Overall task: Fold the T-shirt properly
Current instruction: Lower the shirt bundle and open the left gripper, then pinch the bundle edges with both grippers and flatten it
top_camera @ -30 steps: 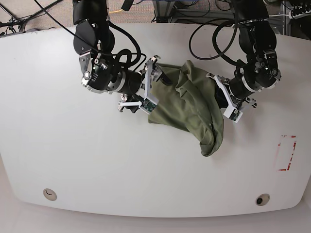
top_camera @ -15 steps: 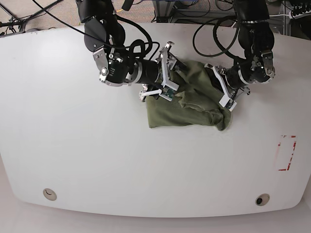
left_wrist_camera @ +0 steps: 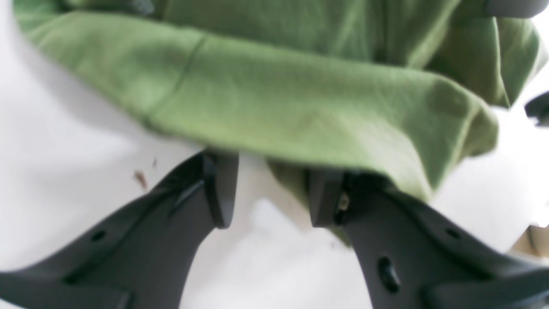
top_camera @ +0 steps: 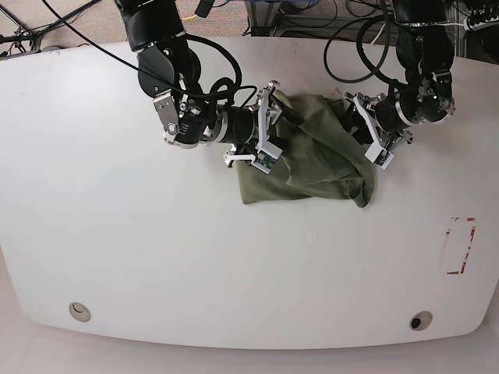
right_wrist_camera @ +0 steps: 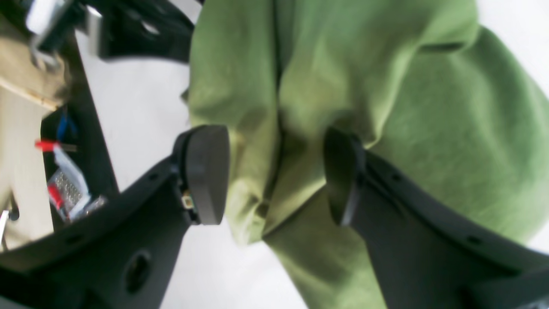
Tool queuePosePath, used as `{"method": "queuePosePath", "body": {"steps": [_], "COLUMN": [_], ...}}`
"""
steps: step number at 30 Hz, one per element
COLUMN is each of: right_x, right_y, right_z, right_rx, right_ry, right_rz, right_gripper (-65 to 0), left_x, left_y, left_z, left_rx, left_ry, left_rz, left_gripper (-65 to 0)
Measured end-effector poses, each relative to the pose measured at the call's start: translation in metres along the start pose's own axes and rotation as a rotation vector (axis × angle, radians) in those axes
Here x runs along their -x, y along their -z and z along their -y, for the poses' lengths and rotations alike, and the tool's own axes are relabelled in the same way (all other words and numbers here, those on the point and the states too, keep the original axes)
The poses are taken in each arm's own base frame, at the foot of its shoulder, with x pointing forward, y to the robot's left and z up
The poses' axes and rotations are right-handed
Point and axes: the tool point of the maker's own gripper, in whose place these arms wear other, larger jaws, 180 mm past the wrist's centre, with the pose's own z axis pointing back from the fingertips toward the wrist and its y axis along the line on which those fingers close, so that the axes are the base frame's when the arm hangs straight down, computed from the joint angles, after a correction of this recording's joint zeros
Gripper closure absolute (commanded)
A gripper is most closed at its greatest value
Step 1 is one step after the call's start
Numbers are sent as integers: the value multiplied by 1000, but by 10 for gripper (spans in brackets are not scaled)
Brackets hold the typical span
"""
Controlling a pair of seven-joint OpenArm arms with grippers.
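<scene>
The olive-green T-shirt (top_camera: 320, 164) lies bunched and folded over on the white table (top_camera: 117, 234), between both arms. My left gripper (left_wrist_camera: 268, 197) is open at the shirt's right edge (left_wrist_camera: 300, 94). Bare table shows in its gap, and a cloth edge hangs over the tip of one of its fingers (left_wrist_camera: 326, 197). In the base view the left gripper (top_camera: 360, 128) sits at the shirt's upper right. My right gripper (right_wrist_camera: 274, 171) stands wide open, with a loose fold of the shirt (right_wrist_camera: 343, 77) lying between its fingers. In the base view the right gripper (top_camera: 279, 128) is at the shirt's upper left.
A red-marked rectangle (top_camera: 460, 245) is on the table at the right. Two round holes (top_camera: 79, 312) (top_camera: 421, 320) sit near the front edge. Black cables (top_camera: 351, 54) loop behind the arms at the table's back edge.
The shirt's long hanging end has come up into a compact fold. My left gripper has opened, let go of the cloth and drawn back up-right. The right arm moved toward the middle and its jaws narrowed.
</scene>
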Motion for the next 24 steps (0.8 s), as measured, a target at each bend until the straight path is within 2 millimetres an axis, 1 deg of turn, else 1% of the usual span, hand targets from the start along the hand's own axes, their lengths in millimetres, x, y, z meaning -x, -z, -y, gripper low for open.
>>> {"method": "queuePosePath", "body": {"steps": [3,6,7,8,10,11,13,15,17,18,20,21,22,24], "right_x": [-1,-12,-13,-12,-4,1,4,1,-9,-14,-26,-27,-23,-24], "right_y": [-7,-11,-11,-9,-2,-1,-4,-13,-19,-20,-16,-12,-8,-3], "right_z": [1,4,4,6,10,11,17,32,44,47,49,49,48,47], "right_rx": [10,23,24,21,12,15,31,71,103,111,97,87,79,77], "right_ry": [-21,-44,-45,-38,-10,-2,13,38,42,39,55,65,68,69], "right_rz": [-6,25,25,22,0,-14,-15,6,29,42,80,73,42,17], "right_gripper": [-328,-328,-328,-328,-328,-328,-331,-333,-333,-333,-333,-333,-333,-335], "left_x": [3,-3,-5,-4,2,1,0,0,2,4,13,18,20,22], "left_y": [-11,-20,-22,-23,-25,-28,-36,-44,-54,-62,-76,-81,-85,-94], "left_z": [4,4,5,6,11,12,13,5,-4,-14,-30,-36,-42,-50], "left_rx": [-13,-25,-28,-27,-23,-20,-13,-32,-55,-84,-142,-167,-187,-219], "left_ry": [41,80,89,89,87,79,43,18,-12,-24,-52,-63,-67,-83], "left_rz": [-12,3,6,5,0,11,47,64,84,94,88,75,69,81], "left_gripper": [-246,-246,-244,-244,-244,-244,-244,-244,-244,-244,-244,-244,-244,-244]}}
